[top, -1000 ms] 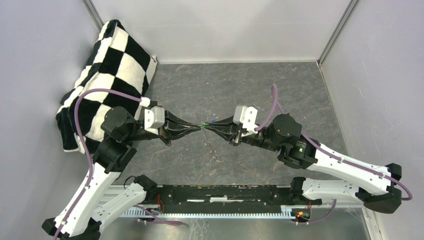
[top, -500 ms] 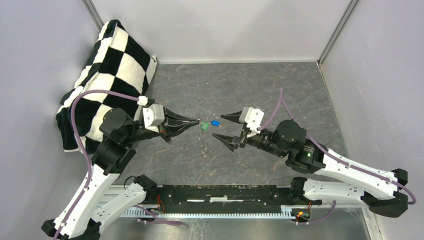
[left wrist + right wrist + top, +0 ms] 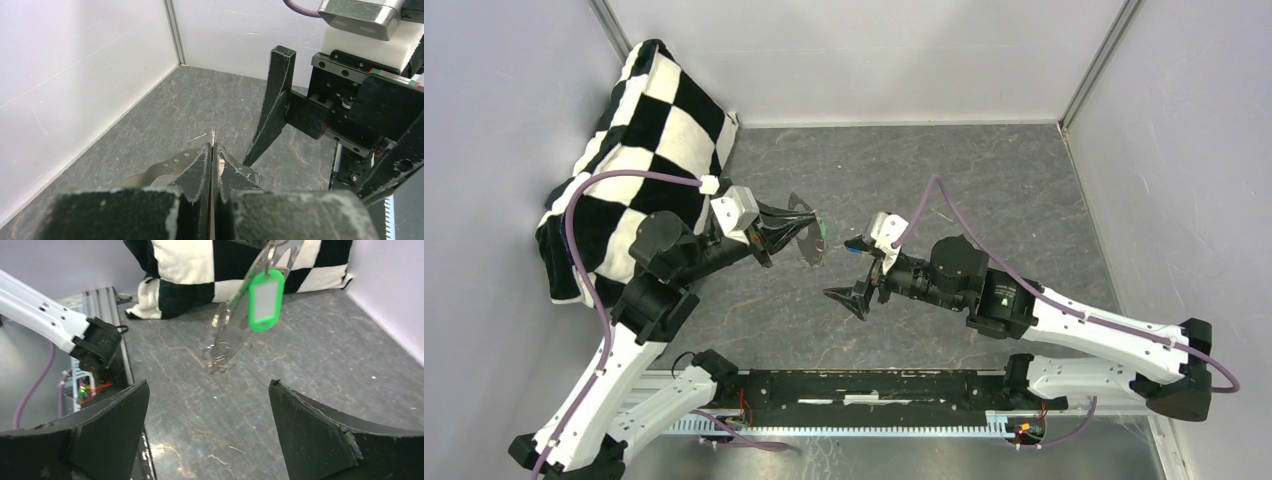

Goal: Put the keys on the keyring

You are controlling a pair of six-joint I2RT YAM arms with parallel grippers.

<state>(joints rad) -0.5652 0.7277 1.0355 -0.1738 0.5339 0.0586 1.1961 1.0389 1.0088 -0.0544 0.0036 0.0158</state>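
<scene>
The right gripper had just let go and backed off, jaws spread wide, leaving the thin grey flat metal keyring, small green plastic-headed key apparently threaded, dangling from the pinched-together jaws of the left gripper; the small blue plastic-headed key nearby seemingly still waited.

No readable text, brand or number anywhere; the green key tag has a white label showing no writing

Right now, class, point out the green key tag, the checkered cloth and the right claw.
green key tag (image 3: 266, 299), right wrist view, white label centre.
checkered cloth (image 3: 692, 108), top view, a white square.
right claw (image 3: 208, 385), right wrist view, midway between open fingertips.
</scene>
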